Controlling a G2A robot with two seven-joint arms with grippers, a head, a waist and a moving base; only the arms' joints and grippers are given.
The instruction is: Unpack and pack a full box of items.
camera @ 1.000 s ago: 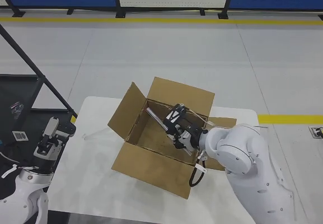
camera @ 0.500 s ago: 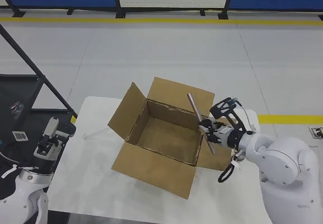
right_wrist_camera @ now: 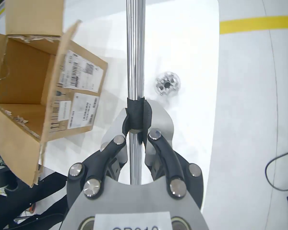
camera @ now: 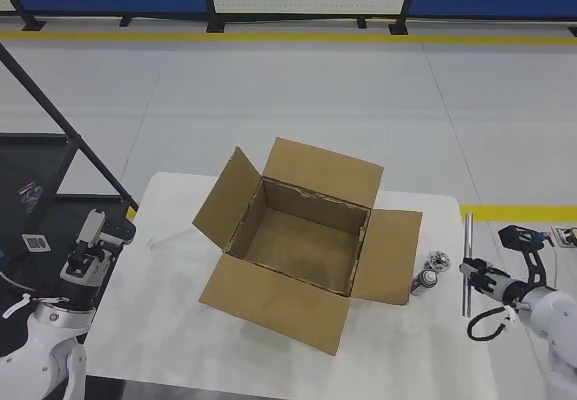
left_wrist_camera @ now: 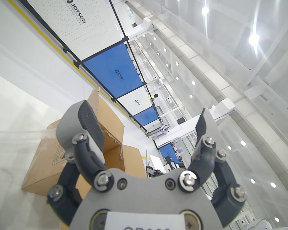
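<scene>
Two grippers: left gripper left of the table, jaws wide apart, holding nothing; right gripper clamped on steel rod at the table's right edge.
Box: cardboard box, flaps open, mid-table.
Surface: white table; round flanged part and small metal cylinder lying just right of the box's flap.
Room: pale grey floor, yellow line, blue panels along the far side.

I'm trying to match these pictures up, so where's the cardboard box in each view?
Top view: cardboard box, open, in the middle of the table.
Left wrist view: just behind the left gripper.
Right wrist view: beside the rod held in the right gripper.
Shared landmark: the white table under it.
</scene>
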